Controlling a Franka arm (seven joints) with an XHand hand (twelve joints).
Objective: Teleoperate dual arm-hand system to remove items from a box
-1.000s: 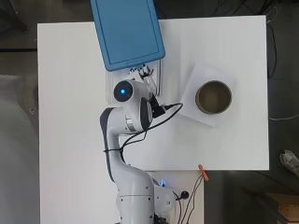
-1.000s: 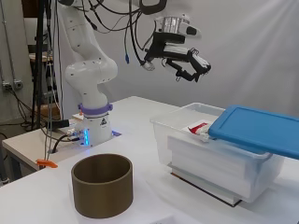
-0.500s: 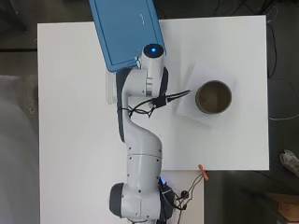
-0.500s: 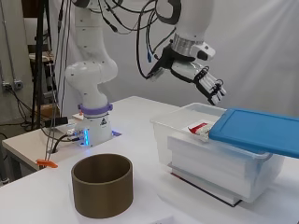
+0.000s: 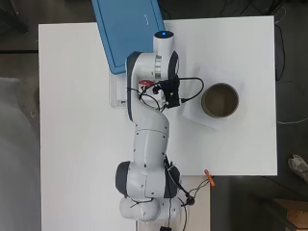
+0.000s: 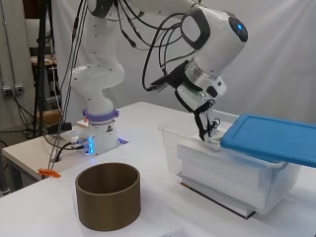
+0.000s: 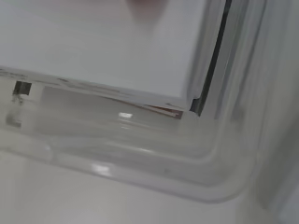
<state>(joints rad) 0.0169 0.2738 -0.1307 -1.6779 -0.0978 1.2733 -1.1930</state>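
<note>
**Clear plastic box, hand reaching inside**

The clear plastic box (image 6: 232,170) sits on the white counter (image 5: 82,144), its blue lid (image 6: 274,138) lying askew across the far part. The hand (image 6: 207,123) points down into the uncovered end, fingers dipping behind the box wall; whether they are spread or pinching cannot be told. Overhead, the arm hides the hand and most of the box. A white item (image 7: 107,46) fills the upper left of the wrist view, cut off by the edges. A brown cylinder (image 6: 108,201) stands well apart.
</note>
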